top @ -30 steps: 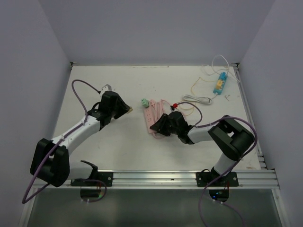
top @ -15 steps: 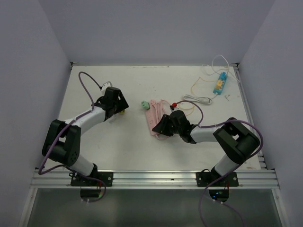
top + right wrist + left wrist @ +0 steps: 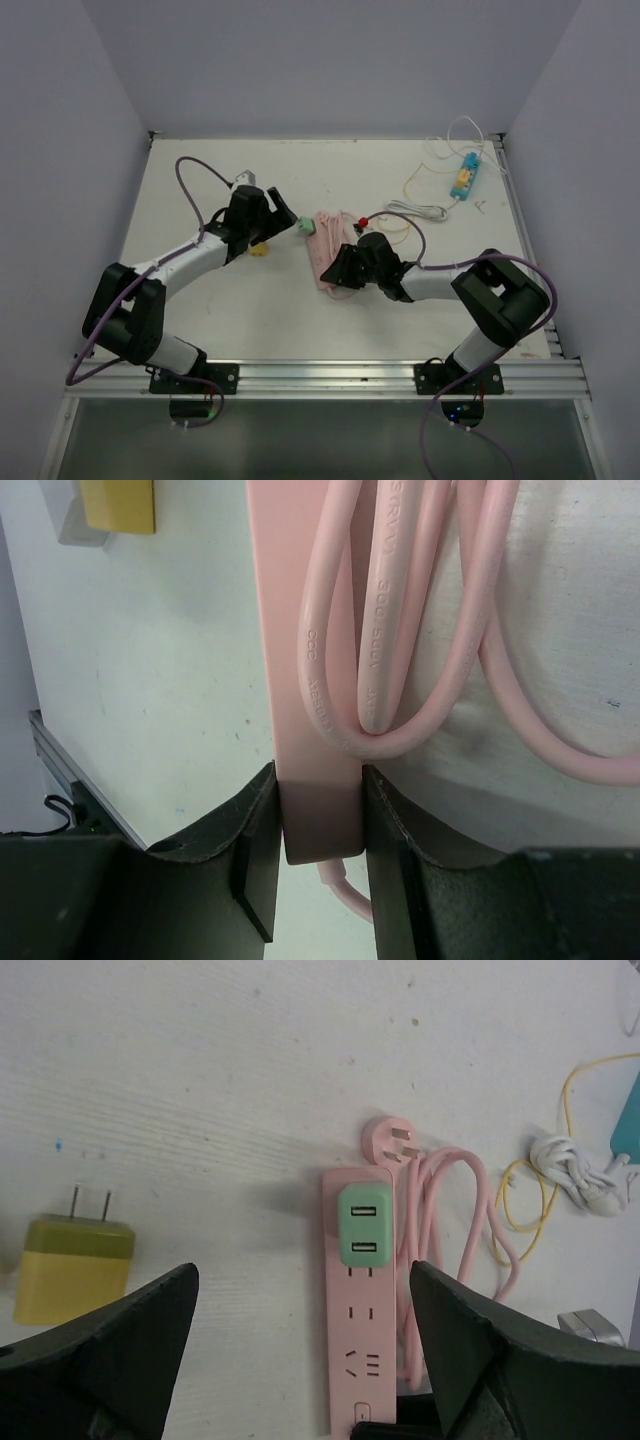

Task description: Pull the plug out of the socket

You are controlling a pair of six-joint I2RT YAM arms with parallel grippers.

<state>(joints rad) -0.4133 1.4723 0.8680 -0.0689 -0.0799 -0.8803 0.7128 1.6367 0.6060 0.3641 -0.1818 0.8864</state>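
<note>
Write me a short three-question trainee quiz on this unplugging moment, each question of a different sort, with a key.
1. True or false: the green plug is already out of the pink power strip.
2. What do the right arm's jaws clamp? A) the strip's end B) the green plug C) nothing
3. Fill in: in the left wrist view, the loose yellow charger lies to the ___ of the strip, outside the left arm's jaws, which stand wide open.

Key: 1 false; 2 A; 3 left.
</note>
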